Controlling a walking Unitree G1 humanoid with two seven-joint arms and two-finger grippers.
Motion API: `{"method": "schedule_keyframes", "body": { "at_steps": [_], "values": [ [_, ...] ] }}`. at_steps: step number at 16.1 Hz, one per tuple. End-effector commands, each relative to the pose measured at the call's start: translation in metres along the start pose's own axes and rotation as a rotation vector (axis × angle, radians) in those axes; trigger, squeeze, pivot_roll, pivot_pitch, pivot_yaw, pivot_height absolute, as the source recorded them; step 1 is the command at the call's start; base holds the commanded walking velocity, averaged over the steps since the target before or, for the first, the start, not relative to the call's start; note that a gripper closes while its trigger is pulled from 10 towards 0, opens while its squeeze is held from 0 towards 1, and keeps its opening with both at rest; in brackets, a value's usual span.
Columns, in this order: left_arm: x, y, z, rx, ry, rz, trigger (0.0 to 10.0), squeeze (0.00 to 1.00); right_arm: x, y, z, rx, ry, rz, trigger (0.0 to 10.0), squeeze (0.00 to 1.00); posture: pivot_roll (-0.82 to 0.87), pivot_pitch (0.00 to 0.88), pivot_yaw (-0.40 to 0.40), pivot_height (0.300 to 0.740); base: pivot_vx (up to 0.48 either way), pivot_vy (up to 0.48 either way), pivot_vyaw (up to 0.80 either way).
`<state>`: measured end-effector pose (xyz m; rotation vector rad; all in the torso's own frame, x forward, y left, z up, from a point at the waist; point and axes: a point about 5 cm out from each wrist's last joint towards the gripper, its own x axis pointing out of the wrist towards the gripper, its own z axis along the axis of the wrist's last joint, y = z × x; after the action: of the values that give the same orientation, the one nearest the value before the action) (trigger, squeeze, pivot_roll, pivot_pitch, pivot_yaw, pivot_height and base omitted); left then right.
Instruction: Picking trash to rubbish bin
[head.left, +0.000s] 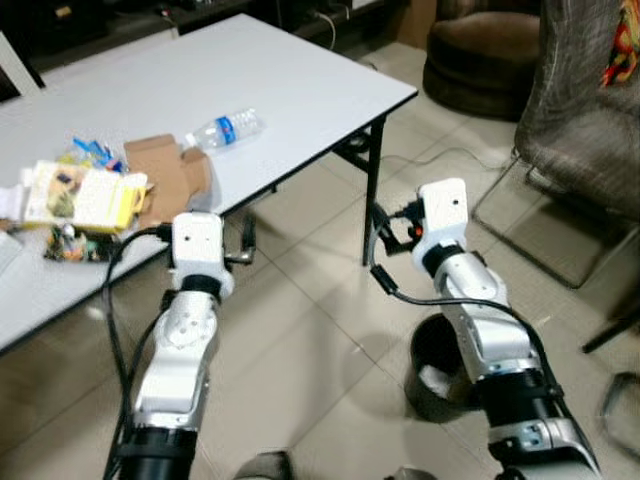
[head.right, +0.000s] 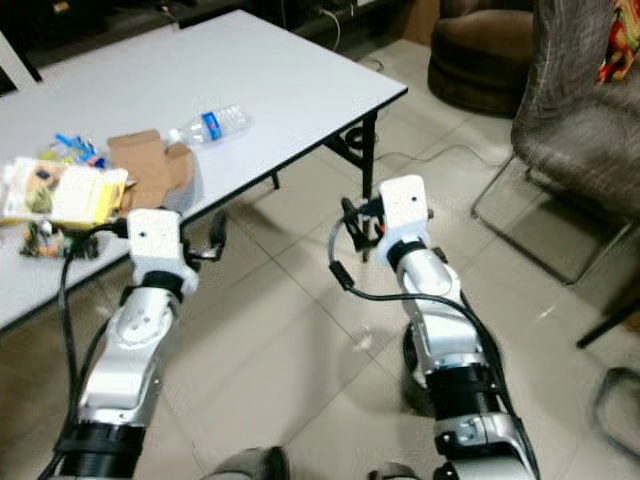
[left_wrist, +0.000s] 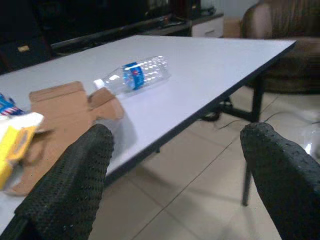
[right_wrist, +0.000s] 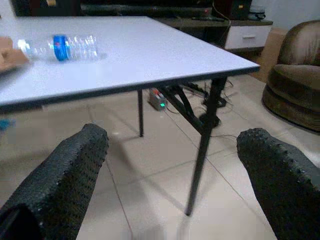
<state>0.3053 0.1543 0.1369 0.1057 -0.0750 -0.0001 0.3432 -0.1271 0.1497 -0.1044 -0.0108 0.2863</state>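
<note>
Trash on the table (head.left: 300, 90), all toward its left end: packets (head.left: 75, 195) at about 9 o'clock in the head views, yellow and white, piled near the near edge. Just right of them, flattened cardboard (head.left: 165, 170), brown, lying flat. Further right, at about 11 o'clock, bottle (head.left: 225, 130), clear plastic with a blue label, on its side, cap end just beside the cardboard; touching or not cannot be told.

Left gripper (left_wrist: 180, 185) held out at the table's near edge, below the cardboard, fingers (left_wrist: 67, 185) spread wide apart and holding nothing. Tiled floor (head.left: 310, 330) between the arms.

Right gripper (right_wrist: 175, 185) raised off the table's right corner, near the black table leg (right_wrist: 202, 145), fingers likewise spread wide, nothing between them. Bin (head.left: 435, 370), dark and round, on the floor at 5 o'clock, partly hidden by the right arm. Chair (head.left: 590, 140) at 2 o'clock.
</note>
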Motion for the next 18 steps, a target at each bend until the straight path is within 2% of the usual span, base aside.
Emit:
{"method": "schedule_keyframes", "body": {
  "at_steps": [1,2,3,6,9,11,13,14,17,18],
  "values": [
    [0.003,0.003,0.002,0.011,-0.01,0.021,10.0,0.0,0.005,0.004,0.009,0.011,-0.028,0.027,10.0,0.0,-0.14,0.102,0.008,0.74,0.0,0.0,0.0],
    [0.006,0.004,0.003,-0.01,-0.024,0.063,10.0,0.0,0.011,0.007,0.016,-0.017,-0.038,0.077,10.0,0.0,-0.14,0.079,-0.055,0.74,0.0,0.0,0.0],
    [0.006,0.004,0.003,-0.021,-0.03,0.081,10.0,0.0,0.013,0.009,0.019,-0.029,-0.043,0.098,10.0,0.0,-0.14,0.079,-0.055,0.74,0.0,0.0,0.0],
    [0.008,0.001,0.003,-0.065,-0.054,0.151,10.0,0.0,0.023,0.01,0.029,-0.087,-0.056,0.174,10.0,0.0,-0.13,0.036,-0.138,0.74,0.0,0.0,0.0],
    [0.007,-0.004,0.0,-0.093,-0.059,0.172,10.0,0.0,0.03,0.014,0.038,-0.101,-0.082,0.215,10.0,0.0,-0.13,0.019,-0.165,0.74,0.0,0.0,0.0],
    [0.004,-0.008,-0.003,-0.1,-0.057,0.17,10.0,0.0,0.031,0.016,0.039,-0.113,-0.087,0.226,10.0,0.0,-0.14,0.007,-0.172,0.74,0.0,0.0,0.0],
    [0.003,-0.009,-0.006,-0.088,-0.05,0.145,10.0,0.0,0.034,0.027,0.047,-0.1,-0.113,0.253,10.0,0.0,-0.14,0.027,-0.179,0.74,0.0,0.0,0.0],
    [0.003,-0.009,-0.006,-0.083,-0.051,0.146,10.0,0.0,0.035,0.031,0.042,-0.094,-0.103,0.268,10.0,0.0,-0.13,0.042,-0.172,0.74,0.0,0.0,0.0],
    [-0.011,-0.01,-0.011,-0.07,-0.027,0.128,10.0,0.0,0.028,0.041,0.032,-0.042,-0.096,0.271,10.0,0.0,-0.1,0.096,-0.146,0.74,0.0,0.0,0.0],
    [-0.018,-0.007,-0.015,-0.053,-0.004,0.106,10.0,0.0,0.024,0.047,0.026,-0.028,-0.089,0.271,10.0,0.0,-0.09,0.126,-0.099,0.74,0.0,0.0,0.0]
  ]
}}
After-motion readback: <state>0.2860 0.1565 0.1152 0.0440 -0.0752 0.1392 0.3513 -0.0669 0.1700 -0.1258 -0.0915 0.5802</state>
